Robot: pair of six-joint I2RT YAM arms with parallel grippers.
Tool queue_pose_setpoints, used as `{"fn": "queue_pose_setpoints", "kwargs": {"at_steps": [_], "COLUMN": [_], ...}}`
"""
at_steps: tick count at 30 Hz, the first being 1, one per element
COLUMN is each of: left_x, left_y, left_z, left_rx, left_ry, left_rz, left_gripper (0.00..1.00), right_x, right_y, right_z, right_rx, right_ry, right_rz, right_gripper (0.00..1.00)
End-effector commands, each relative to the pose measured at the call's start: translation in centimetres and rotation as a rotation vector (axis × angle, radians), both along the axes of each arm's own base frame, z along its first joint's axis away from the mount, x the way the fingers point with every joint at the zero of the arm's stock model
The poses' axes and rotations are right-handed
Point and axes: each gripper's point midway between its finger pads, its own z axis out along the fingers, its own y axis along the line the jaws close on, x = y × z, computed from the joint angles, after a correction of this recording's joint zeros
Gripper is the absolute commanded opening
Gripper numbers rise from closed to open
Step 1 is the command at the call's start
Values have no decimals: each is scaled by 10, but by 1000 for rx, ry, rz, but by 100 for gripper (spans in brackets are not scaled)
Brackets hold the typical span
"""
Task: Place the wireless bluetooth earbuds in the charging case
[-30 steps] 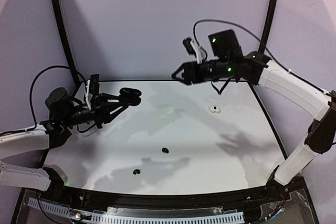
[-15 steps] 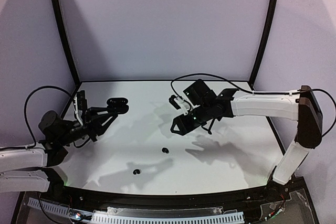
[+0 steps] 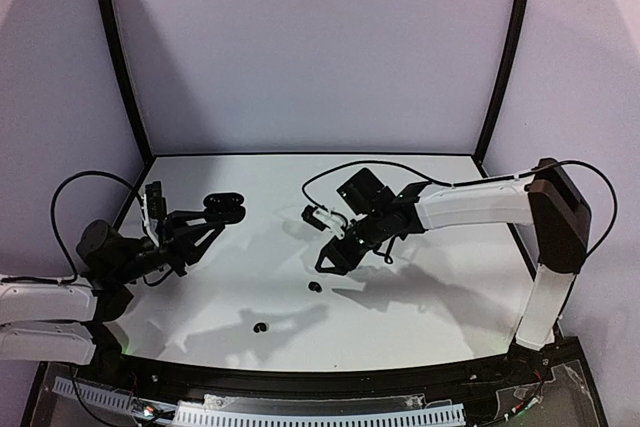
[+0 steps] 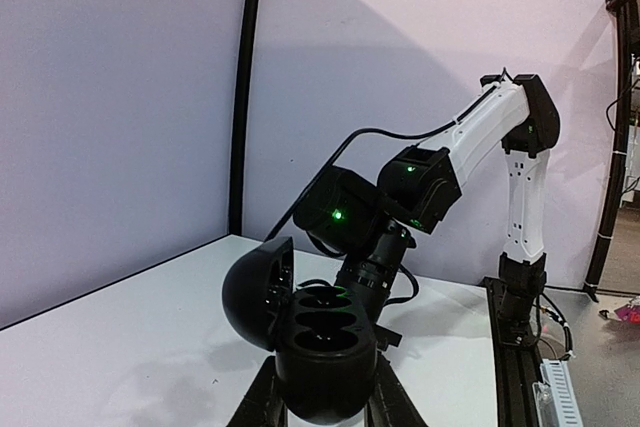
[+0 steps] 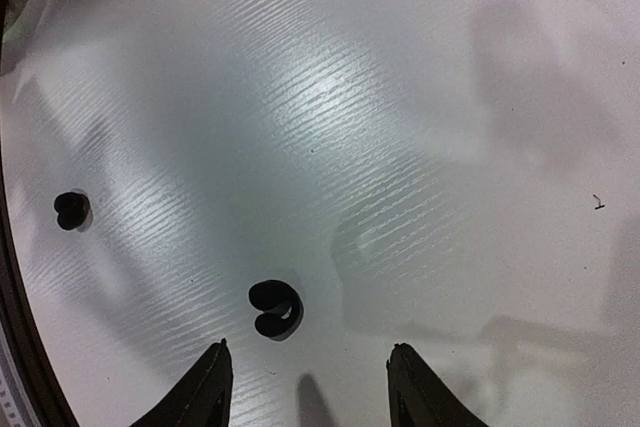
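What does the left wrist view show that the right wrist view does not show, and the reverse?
Only the left wrist view: the open black charging case, gripped in the left end effector, with the right arm behind it. Only the right wrist view: the nearer black earbud just ahead of the open right end effector, and the farther black earbud, both lying loose. Both: the white table.

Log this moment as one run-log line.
left gripper: shut on open black case, off table | right gripper: open above black earbud | second black earbud: on table
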Motion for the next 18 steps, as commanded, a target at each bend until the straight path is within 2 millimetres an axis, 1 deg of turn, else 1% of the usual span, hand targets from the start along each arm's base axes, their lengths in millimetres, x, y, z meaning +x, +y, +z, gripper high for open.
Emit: {"fn": "queue_pose_setpoints", "kwargs": {"at_steps": [1,2,4,7,9,10,12,18], "left_x": [-4,-3,-3,-3,-3,-3,-4,-4], "left_y": [0,-1,-1,-1,-1,0,1,3], "left_z": [1,0,-1,-2,-2,-2,-2,0], "left_rx": [3,5,4,4,5,5,4,-4], "left_ry": [-40,-39,-39,-34,-37,-40,-44,-46], "left_rz": [-9,-9,-13,-10,-7,-6,-2,1], "left_gripper": [1,1,1,1,1,1,1,1], "right_x": [-3,1,8,13,10,8,7,11], "right_y": [-6,-7,-3,11,14,12,8,9], "right_z": [-17,-19,-16,-11,-23,-32,-41,-40], "right_rx": [-55,-65,-49,6,-8,-29,-45,-26], "right_ry": [-20,-37,-67,-50,-18,-6,2,-29], "right_rz": [52,38,22,28,38,34,23,12], "right_gripper": [52,52,51,49,47,46,45,42]}}
